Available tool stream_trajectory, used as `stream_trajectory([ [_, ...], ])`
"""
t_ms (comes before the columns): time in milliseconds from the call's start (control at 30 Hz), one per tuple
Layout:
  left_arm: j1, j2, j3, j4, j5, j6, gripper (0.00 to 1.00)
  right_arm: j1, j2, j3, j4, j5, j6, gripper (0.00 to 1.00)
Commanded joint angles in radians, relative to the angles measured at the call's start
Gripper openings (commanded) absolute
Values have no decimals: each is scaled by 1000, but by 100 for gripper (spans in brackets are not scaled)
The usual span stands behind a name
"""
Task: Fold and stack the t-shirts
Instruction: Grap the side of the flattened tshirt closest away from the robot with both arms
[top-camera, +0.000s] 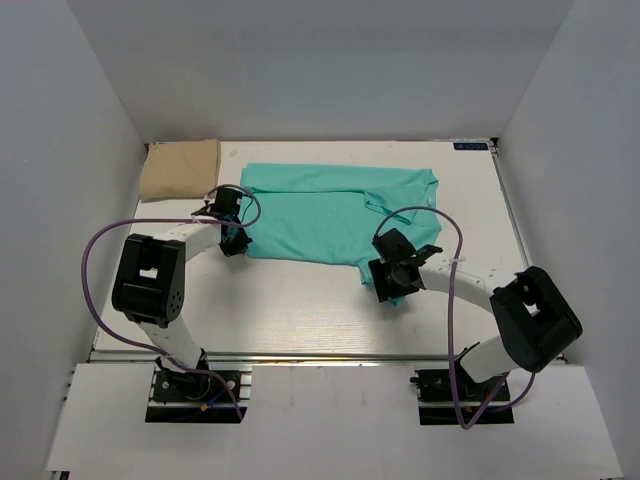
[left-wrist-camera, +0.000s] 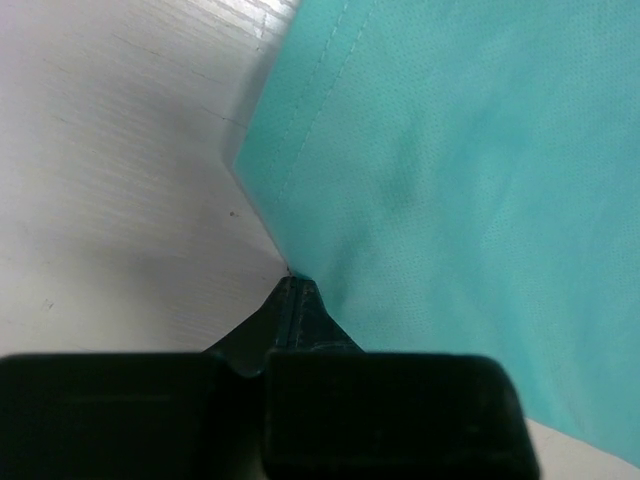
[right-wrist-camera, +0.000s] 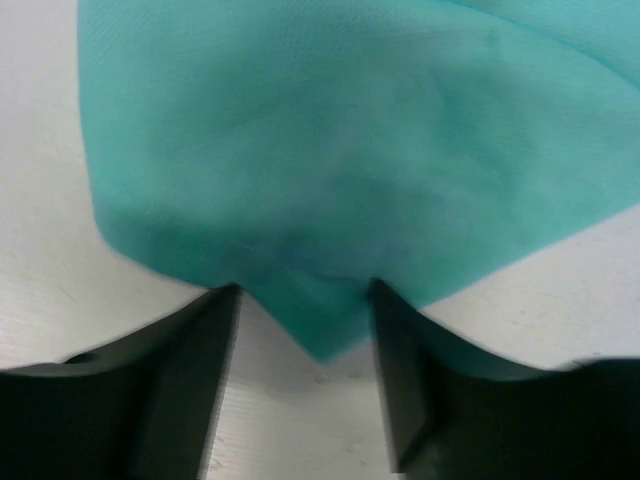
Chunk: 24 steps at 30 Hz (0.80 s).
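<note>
The teal-green t-shirt (top-camera: 320, 215) lies spread flat at the middle back of the table. My left gripper (top-camera: 232, 238) is at its near left corner. In the left wrist view the left gripper (left-wrist-camera: 297, 283) is shut, and the hem of the teal t-shirt (left-wrist-camera: 450, 180) runs into its tips. My right gripper (top-camera: 390, 282) is at the shirt's near right corner. The right wrist view shows the right gripper (right-wrist-camera: 305, 290) open, a pointed corner of the teal t-shirt (right-wrist-camera: 350, 130) lying between its fingers. The tan-beige t-shirt (top-camera: 180, 168) sits folded in the back left corner.
White walls close in the white table (top-camera: 300, 310) on the left, back and right. A purple cable (top-camera: 100, 240) loops out from each arm. Both arm bases stand at the near edge.
</note>
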Motion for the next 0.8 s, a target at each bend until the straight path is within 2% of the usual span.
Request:
stream_trajectory([
  [0, 3, -17, 25, 3, 34, 24, 0, 6, 50, -8, 25, 64, 33, 56],
  [67, 3, -17, 51, -18, 34, 24, 0, 7, 68, 4, 5, 64, 37, 31],
  [100, 3, -8, 51, -18, 46, 24, 0, 9, 70, 27, 1, 70, 32, 12],
  [133, 3, -8, 60, -18, 55, 34, 0, 6, 64, 39, -24, 90, 36, 4],
  [167, 3, -8, 71, -18, 55, 34, 0, 4, 61, 52, -30, 92, 34, 0],
  [367, 3, -19, 130, -28, 75, 34, 0, -7, -9, 177, -38, 130, -31, 0],
  [600, 3, 45, 265, -83, 46, 34, 0, -98, 88, 331, -75, 207, -63, 0],
  [767, 3, 107, 376, -121, 46, 43, 0, -169, 149, 455, -76, 153, -68, 0],
])
